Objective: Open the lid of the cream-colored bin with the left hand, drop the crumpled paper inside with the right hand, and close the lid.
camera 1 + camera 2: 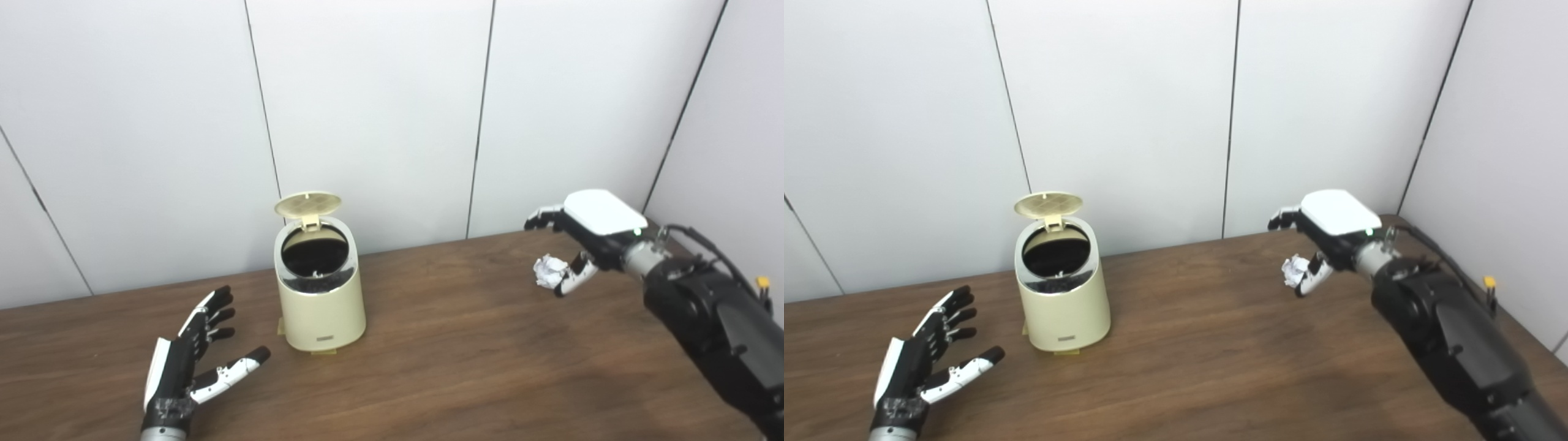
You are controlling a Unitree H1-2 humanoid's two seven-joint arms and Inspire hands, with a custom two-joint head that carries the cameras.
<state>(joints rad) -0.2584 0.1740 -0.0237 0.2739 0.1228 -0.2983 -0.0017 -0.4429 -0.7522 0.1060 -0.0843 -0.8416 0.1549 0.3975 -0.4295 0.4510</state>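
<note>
The cream-colored bin [321, 303] stands on the wooden table [465, 367] left of centre. Its lid [307, 204] is tipped up and back, and the dark inside shows. My left hand [190, 361] hovers low to the bin's left, open, with its fingers spread and its palm turned toward the bin. A white crumpled paper [549, 270] lies at the far right of the table. My right hand [588, 236] arches over it from the right, open. The thumb sits against the paper's right side, and the fingers are held well above it.
White wall panels [367, 110] rise right behind the table's far edge, and a side wall [735, 122] closes the right end. A cable with a yellow tag [762, 282] runs beside my right arm. Bare wood stretches between the bin and the paper.
</note>
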